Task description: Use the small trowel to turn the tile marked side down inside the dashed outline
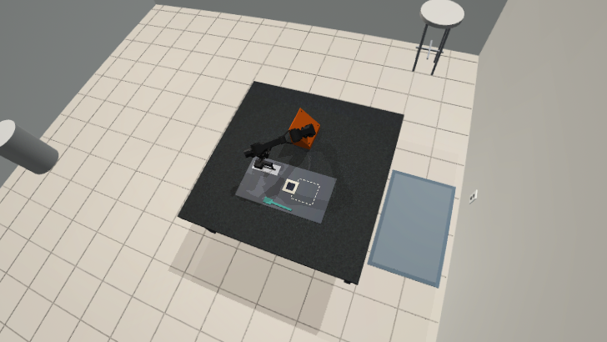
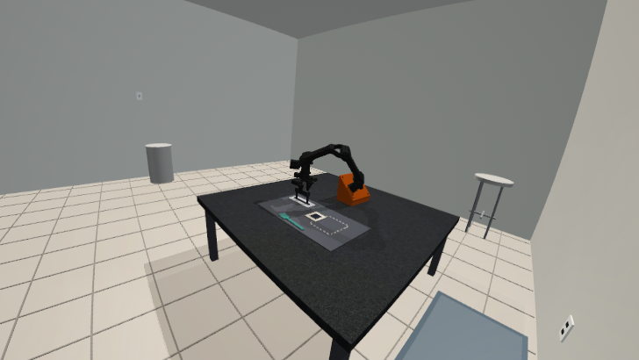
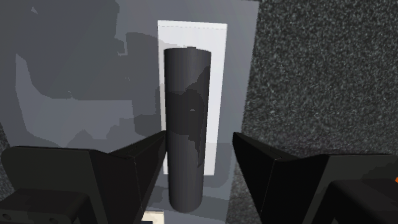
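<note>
The small trowel, a white flat blade (image 1: 276,171) (image 3: 219,75) with a thick black handle (image 3: 186,90) standing above it, lies at the mat's far left. My gripper (image 2: 304,185) (image 3: 200,136) is open just above it. In the wrist view the handle shows between the fingertips, nearer the left finger; no grip is seen. The cream tile (image 1: 290,186) (image 2: 315,216) lies flat on the mat (image 1: 323,201) (image 2: 335,243), dark square mark up. It is at the left edge of the dashed outline (image 1: 316,193) (image 2: 347,226), mostly outside it. Its corner shows low in the wrist view.
A teal spatula-like tool (image 1: 278,205) (image 2: 292,222) lies along the mat's near left edge. The orange arm base (image 1: 302,118) (image 2: 347,192) stands behind the mat on the black table (image 1: 272,238) (image 2: 357,281). The arm reaches left from it.
</note>
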Controlling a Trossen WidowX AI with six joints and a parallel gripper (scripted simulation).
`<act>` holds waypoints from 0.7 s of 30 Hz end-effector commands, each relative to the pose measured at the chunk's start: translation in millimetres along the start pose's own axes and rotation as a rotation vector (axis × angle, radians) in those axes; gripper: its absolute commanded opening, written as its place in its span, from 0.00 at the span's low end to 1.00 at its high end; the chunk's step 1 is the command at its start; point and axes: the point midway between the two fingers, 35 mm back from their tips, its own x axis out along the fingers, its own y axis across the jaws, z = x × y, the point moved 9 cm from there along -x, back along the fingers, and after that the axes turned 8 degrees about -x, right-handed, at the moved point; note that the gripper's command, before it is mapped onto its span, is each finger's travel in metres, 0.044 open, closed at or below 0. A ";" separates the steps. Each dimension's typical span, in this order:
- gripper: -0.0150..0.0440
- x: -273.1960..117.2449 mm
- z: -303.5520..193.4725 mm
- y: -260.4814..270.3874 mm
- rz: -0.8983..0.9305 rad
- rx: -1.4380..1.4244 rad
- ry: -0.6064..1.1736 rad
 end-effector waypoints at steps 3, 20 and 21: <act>0.66 2.0 0.2 -0.3 0.005 0.005 0.001; 0.47 2.0 0.2 -0.3 0.005 0.005 0.001; 0.47 2.0 0.2 -0.3 0.005 0.005 0.001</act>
